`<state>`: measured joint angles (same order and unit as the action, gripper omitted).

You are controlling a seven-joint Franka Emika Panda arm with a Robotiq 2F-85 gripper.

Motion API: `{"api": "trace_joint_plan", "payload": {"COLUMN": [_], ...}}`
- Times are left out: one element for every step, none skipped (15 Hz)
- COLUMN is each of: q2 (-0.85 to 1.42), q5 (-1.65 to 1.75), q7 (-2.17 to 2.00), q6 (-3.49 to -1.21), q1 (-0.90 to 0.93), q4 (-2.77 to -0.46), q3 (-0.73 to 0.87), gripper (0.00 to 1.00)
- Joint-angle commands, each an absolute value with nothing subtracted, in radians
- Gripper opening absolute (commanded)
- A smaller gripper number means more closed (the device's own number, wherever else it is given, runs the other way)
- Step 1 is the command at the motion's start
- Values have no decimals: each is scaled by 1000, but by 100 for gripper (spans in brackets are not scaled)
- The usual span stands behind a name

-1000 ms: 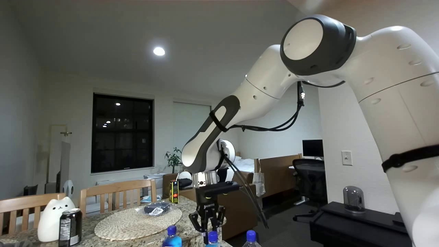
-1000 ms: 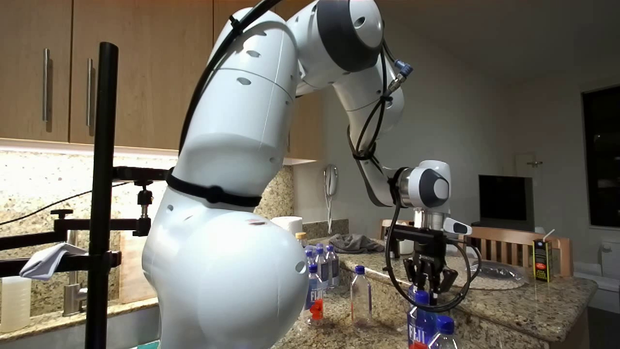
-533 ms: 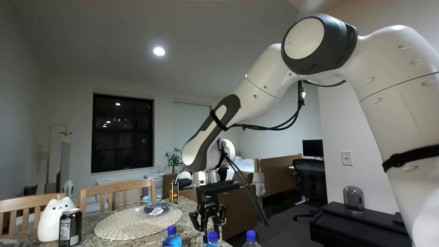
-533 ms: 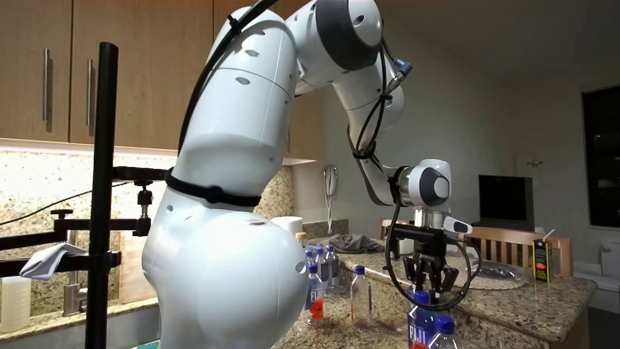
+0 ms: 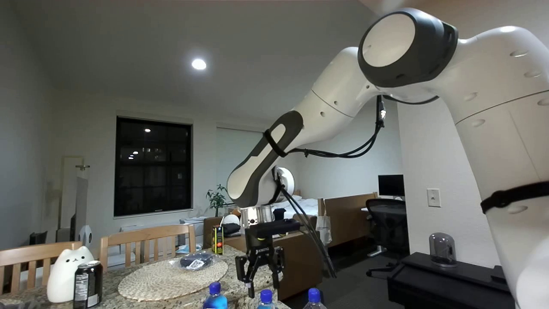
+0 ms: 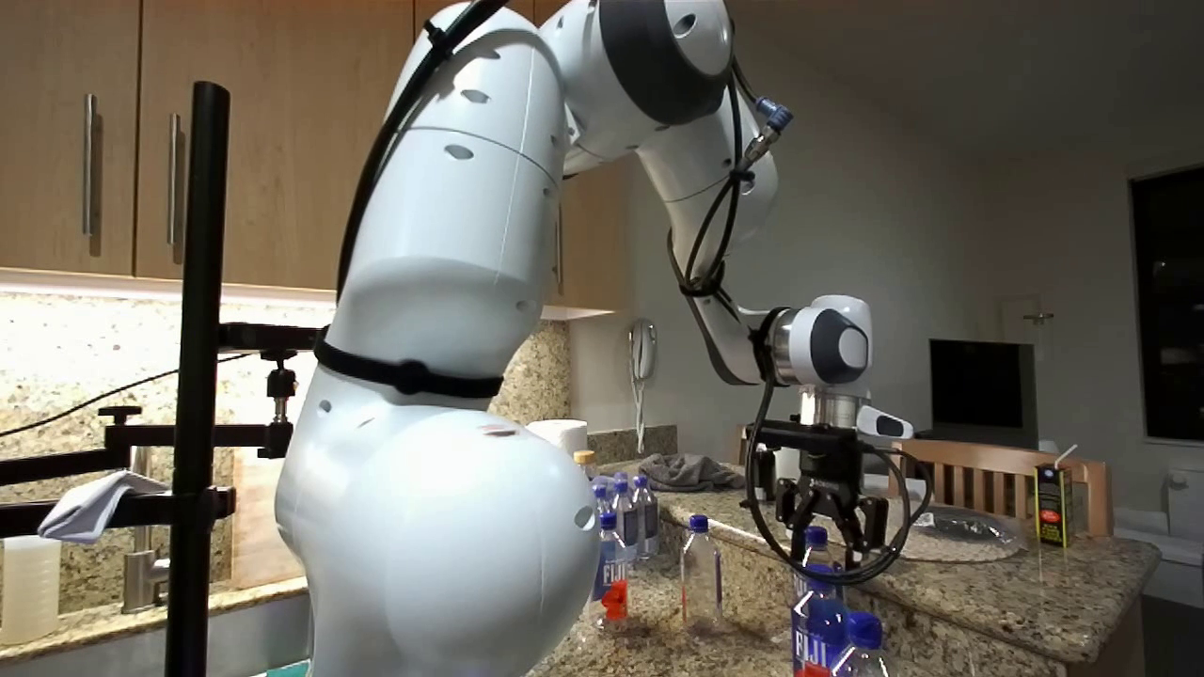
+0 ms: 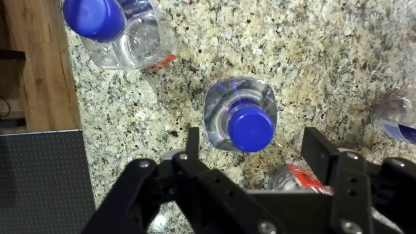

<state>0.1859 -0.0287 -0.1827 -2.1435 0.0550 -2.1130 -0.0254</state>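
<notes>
My gripper (image 7: 252, 136) stands open, its fingers (image 7: 313, 143) spread wide. From above, a clear bottle with a blue cap (image 7: 250, 128) appears in the gap, touched by neither finger; nothing is held. In both exterior views the gripper (image 5: 263, 286) (image 6: 826, 555) points downward over a cluster of blue-capped bottles. Just behind the fingers shows a blue cap (image 6: 815, 538), while a labelled bottle (image 6: 818, 625) stands in front. Another clear bottle (image 7: 143, 42) is at the wrist view's upper left. A red-labelled bottle (image 7: 302, 177) is partly hidden under the gripper.
A bottle (image 7: 398, 110) sits at the wrist view's right edge. The granite counter (image 7: 182, 107) ends at left. A lone bottle (image 6: 701, 574) and several more stand nearby. The raised counter holds a woven mat (image 5: 150, 283), a can (image 5: 88, 285) and a cat figure (image 5: 68, 274).
The fingers have spread apart, and the gripper has risen slightly. A blue cap that the gripper largely covered is now uncovered. The bottles in front have stayed in place.
</notes>
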Motion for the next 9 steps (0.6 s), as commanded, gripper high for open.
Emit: {"api": "trace_joint_plan", "payload": {"q2": [150,152,154,156,157,158,158,158,157], "q5": [-47,-48,-50,-51,-51,-51,-50,-51,-49], "q7": [-170,-170,-169,-168,-168,-168,-168,-168,-169], "q6": [-2117,-2112,-2108,-2105,-2104,-2105,-2106,-2106,-2106], "q1": [54,54,54,53,53,53,53,53,53], "q4": [-2147,-2146,-2146,-2147,-2149,-2152,-2154,-2153,-2153], "q3": [-31,-32,-33,-34,-35,-35,-35,-35,-34], "gripper": [50,43,35,30,22,16,10,13,14]}}
